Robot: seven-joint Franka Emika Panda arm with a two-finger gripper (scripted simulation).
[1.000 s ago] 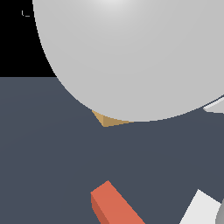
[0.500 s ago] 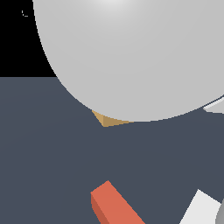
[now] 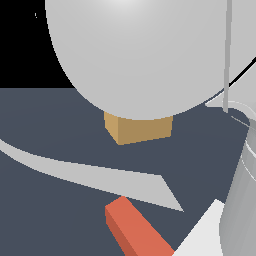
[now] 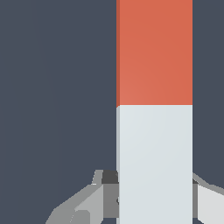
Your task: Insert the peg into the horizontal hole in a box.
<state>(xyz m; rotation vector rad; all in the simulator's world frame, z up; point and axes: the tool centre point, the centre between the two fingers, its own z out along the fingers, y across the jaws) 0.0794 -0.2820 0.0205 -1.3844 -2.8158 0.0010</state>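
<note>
between the two grey fingers [image 4: 83, 205] of the gripper [image 4: 155, 197], in the wrist view, runs the peg [image 4: 154, 109], its white half nearest the camera and its orange-red half beyond, the colour change a straight line across the bar. one finger shows on each side of the white half, each reaching the bar's edge, with a dark pad [image 4: 109, 177] against one side; the jaws look closed on the white half of the peg, though the contact on the far side is only partly visible at the frame edge. the peg lies flat and straight along the axis of this view, above a plain dark slate floor [image 4: 52, 87]. exterior view: only the orange-red end of the peg [image 3: 135, 230] shows, low in the frame, pointing up and toward the exterior view's left, with a white slab [image 3: 200, 237] just beside it at the bottom edge, which may be the peg's white half or part of the gripper; cannot tell which. the box [image 3: 140, 129] sits further back on the same dark floor, well apart from the peg's orange-red tip, its upper part covered by a large pale grey rounded arm body [image 3: 140, 55] close to the camera. two tan faces of the box are seen; the hole is not visible in either picture. a pale grey curved sliver [image 3: 100, 177] crosses the floor between box and peg, and more translucent grey arm parts [image 3: 240, 200] fill the exterior view's right.
</note>
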